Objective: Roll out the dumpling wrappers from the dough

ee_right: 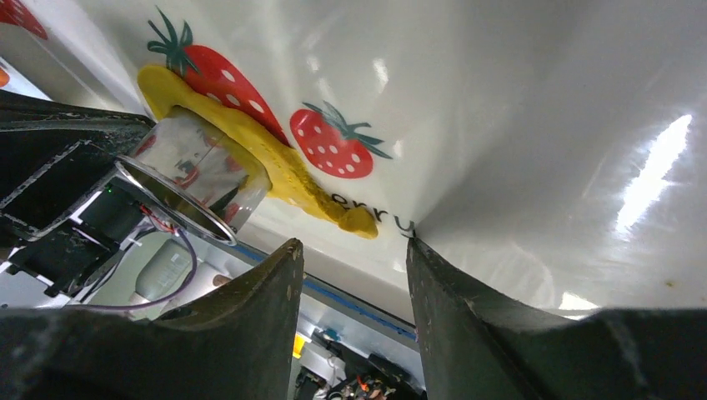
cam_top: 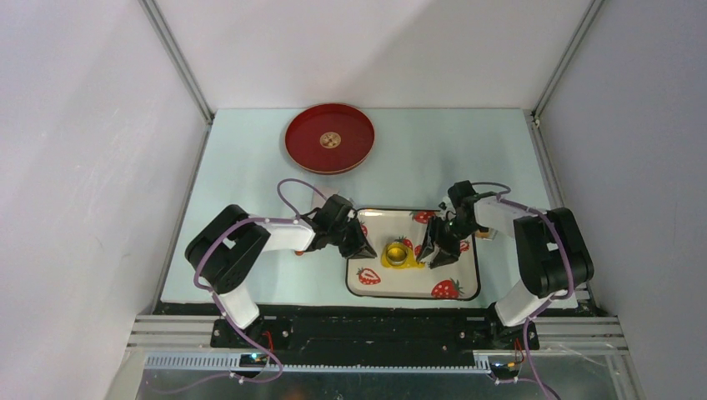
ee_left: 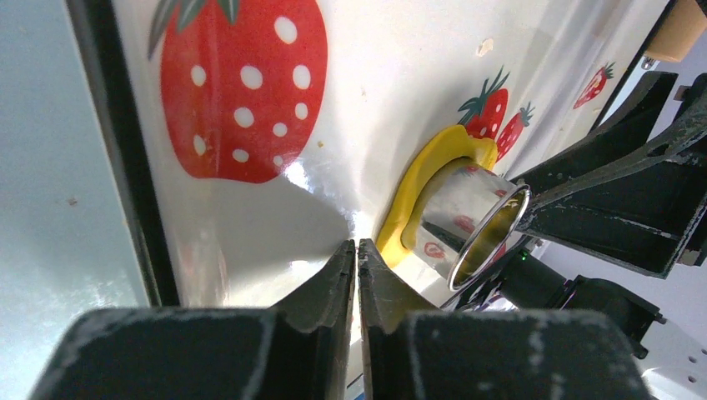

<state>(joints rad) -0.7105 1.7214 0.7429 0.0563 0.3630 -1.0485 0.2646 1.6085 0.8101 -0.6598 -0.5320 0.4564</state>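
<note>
The dough (cam_top: 402, 261) is a flattened, irregular yellow patch on the strawberry tray (cam_top: 392, 285). A shiny metal ring cutter (cam_top: 398, 250) stands on it, held by neither gripper. In the left wrist view the dough (ee_left: 421, 179) curls round the base of the cutter (ee_left: 467, 221). My left gripper (ee_left: 357, 246) is shut on nothing, its tips down at the tray just left of the dough. My right gripper (ee_right: 354, 246) is open, its tips at the tray by the dough's (ee_right: 275, 167) thin right end, beside the cutter (ee_right: 196, 179). No separate dumpling wrappers are in view.
A round red plate (cam_top: 329, 137) sits at the back of the table. A beige wooden piece (cam_top: 486, 236) lies at the tray's right edge, behind my right gripper (cam_top: 429, 254). Both grippers crowd the tray's middle; my left gripper (cam_top: 367, 250) is at its left side.
</note>
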